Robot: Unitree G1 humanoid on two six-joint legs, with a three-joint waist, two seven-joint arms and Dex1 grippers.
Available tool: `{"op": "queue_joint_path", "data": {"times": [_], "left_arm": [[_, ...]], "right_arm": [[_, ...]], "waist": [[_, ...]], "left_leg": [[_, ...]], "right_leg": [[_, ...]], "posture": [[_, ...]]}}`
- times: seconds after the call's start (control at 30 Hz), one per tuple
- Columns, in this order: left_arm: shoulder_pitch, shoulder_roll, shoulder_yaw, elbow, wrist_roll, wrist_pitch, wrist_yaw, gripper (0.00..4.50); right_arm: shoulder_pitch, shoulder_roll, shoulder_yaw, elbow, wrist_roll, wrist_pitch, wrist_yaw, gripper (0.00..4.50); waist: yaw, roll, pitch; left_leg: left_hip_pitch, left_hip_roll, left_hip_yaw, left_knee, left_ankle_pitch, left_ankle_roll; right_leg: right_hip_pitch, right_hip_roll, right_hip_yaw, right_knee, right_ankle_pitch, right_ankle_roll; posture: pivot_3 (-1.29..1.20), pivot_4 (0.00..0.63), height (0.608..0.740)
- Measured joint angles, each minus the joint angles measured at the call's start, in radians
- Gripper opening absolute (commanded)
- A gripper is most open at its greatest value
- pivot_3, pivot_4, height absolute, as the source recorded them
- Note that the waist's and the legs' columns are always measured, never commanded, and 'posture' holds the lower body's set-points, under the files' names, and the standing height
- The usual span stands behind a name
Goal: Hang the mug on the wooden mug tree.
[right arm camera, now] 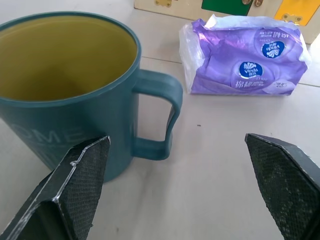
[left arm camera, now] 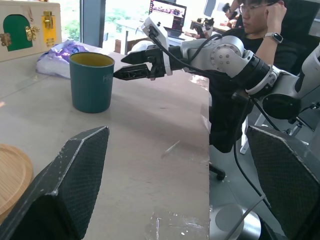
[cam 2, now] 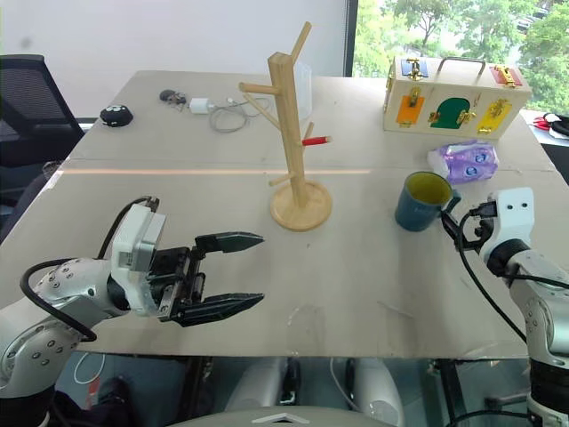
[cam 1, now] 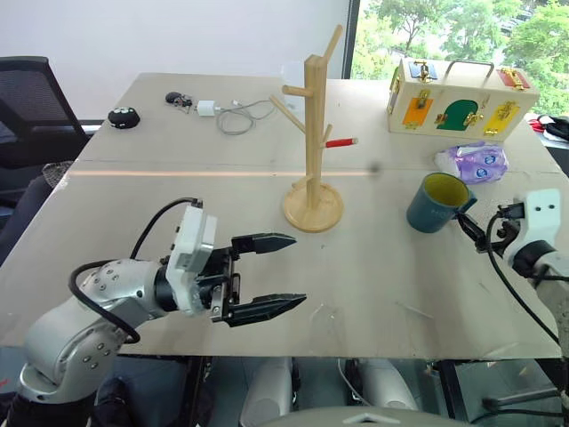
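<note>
The dark teal mug with a yellow-green inside stands upright on the table's right side, its loop handle turned toward my right gripper. My right gripper is open and level, just short of the handle, touching nothing. The wooden mug tree stands mid-table on its round base, with one red-tipped peg. Near the front edge on the left, my left gripper points right, open and empty. In the left wrist view, the mug and the right gripper appear beyond my own fingers.
A purple tissue pack lies just behind the mug. A cream box with coloured doors stands at the back right. A charger and cable and a small black object lie at the back left. A person sits beyond the table's right side.
</note>
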Motion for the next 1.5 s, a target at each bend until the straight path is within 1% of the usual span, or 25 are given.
{"op": "queue_joint_path", "data": {"times": [0.13,0.33,0.63,0.8,0.9,0.97,1.27,1.5], "left_arm": [[-0.001,0.001,0.001,-0.001,0.000,-0.001,0.014,4.50],[-0.003,0.002,0.001,-0.001,0.000,-0.002,0.028,4.50],[0.001,0.005,0.006,-0.002,0.000,-0.005,0.044,4.50],[0.010,0.010,0.032,-0.012,-0.001,-0.005,0.057,4.50],[0.020,0.010,0.033,-0.022,-0.001,-0.005,0.066,4.50],[0.023,0.011,0.037,-0.028,-0.002,-0.005,0.067,4.50],[0.066,0.011,0.059,-0.033,-0.001,-0.010,0.069,4.50],[0.105,0.010,0.072,-0.037,0.000,-0.030,0.066,4.50]], "right_arm": [[-0.041,0.000,0.040,0.051,-0.035,0.012,-0.016,4.39],[-0.095,0.014,0.066,0.100,-0.064,0.013,-0.036,4.39],[-0.169,0.075,0.101,0.182,-0.110,-0.013,-0.078,4.39],[-0.197,0.113,0.103,0.228,-0.132,-0.049,-0.103,4.39],[-0.209,0.128,0.106,0.253,-0.144,-0.079,-0.107,3.70],[-0.213,0.136,0.113,0.263,-0.151,-0.087,-0.106,2.79],[-0.229,0.149,0.123,0.268,-0.153,-0.104,-0.093,2.79],[-0.278,0.159,0.143,0.325,-0.163,-0.136,-0.081,2.79]], "waist": [[-0.001,0.000,0.000],[-0.001,0.000,0.000],[-0.002,0.000,0.000],[-0.003,0.001,0.000],[-0.004,0.001,0.000],[-0.004,0.001,0.001],[-0.009,0.001,0.001],[-0.024,0.002,0.001]], "left_leg": [[0.000,0.000,0.000,0.000,0.000,0.000],[0.000,0.000,0.000,0.000,0.000,0.000],[0.000,0.000,0.001,0.000,0.000,0.000],[0.000,0.000,0.001,0.000,0.000,0.000],[0.000,0.000,0.001,0.000,0.000,0.000],[0.000,0.000,0.000,0.000,0.000,0.000],[0.000,0.000,0.000,0.000,0.000,0.000],[0.000,0.000,0.000,0.000,0.000,0.000]], "right_leg": [[0.000,0.000,0.000,0.000,0.000,0.000],[0.000,0.000,0.000,0.000,0.000,0.000],[0.000,0.001,0.001,0.000,0.000,0.000],[0.000,0.001,0.001,0.000,0.000,0.000],[0.000,0.001,0.001,0.000,0.000,0.000],[0.000,0.001,0.001,0.000,0.000,0.000],[0.000,0.000,0.001,0.000,0.000,0.000],[0.000,0.000,0.001,0.000,0.000,0.000]], "posture": [[0.00,0.150,0.740],[0.00,0.150,0.740],[0.00,0.150,0.740],[0.00,0.150,0.740],[0.00,0.150,0.740],[0.00,0.150,0.740],[0.00,0.150,0.740],[0.00,0.150,0.740]]}}
